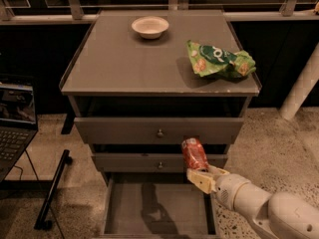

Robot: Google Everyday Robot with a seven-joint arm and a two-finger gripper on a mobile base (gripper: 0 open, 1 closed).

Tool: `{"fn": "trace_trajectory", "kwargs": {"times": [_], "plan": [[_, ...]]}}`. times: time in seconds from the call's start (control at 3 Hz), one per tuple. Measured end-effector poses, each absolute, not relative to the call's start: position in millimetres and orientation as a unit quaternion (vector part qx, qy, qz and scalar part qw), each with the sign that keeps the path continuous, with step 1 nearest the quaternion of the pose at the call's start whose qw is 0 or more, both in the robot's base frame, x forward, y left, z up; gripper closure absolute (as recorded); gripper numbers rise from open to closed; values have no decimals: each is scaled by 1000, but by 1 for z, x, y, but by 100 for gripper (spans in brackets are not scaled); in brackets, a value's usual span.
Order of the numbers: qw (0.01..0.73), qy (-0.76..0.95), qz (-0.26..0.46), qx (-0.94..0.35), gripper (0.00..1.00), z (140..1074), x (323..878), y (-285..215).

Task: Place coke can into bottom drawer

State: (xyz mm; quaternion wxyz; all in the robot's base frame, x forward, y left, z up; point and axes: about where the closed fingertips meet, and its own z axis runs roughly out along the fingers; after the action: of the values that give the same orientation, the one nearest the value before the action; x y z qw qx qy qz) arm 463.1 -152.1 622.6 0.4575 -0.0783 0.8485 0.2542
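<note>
One coke can [194, 153] sat pinched in my gripper [200, 176], the bottom drawer [149, 208] open below-left, so lowering gently seemed best.

One camera looks down from the front at the cabinet [124, 63], claw [199, 174] lower right.

1 arm in view: white rounded forearm [271, 210] enters from the lower right corner and reaches up-left. Its cream 2-finger gripper [199, 177] sits low, right of centre, fingers clamped on the bottom end of a red-orange metal coke can [194, 153], can near upright, top leaning slightly left.
</note>
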Motion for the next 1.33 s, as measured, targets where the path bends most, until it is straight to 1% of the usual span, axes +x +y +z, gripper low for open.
{"fn": "trace_trajectory", "kwargs": {"times": [0.33, 0.67, 1.0, 1.33], "plan": [[442, 855, 259, -79, 100, 608, 468, -149], [414, 860, 281, -98, 100, 560, 480, -148], [361, 867, 328, -101, 100, 490, 486, -149], [310, 870, 373, -86, 100, 434, 481, -155]]}}
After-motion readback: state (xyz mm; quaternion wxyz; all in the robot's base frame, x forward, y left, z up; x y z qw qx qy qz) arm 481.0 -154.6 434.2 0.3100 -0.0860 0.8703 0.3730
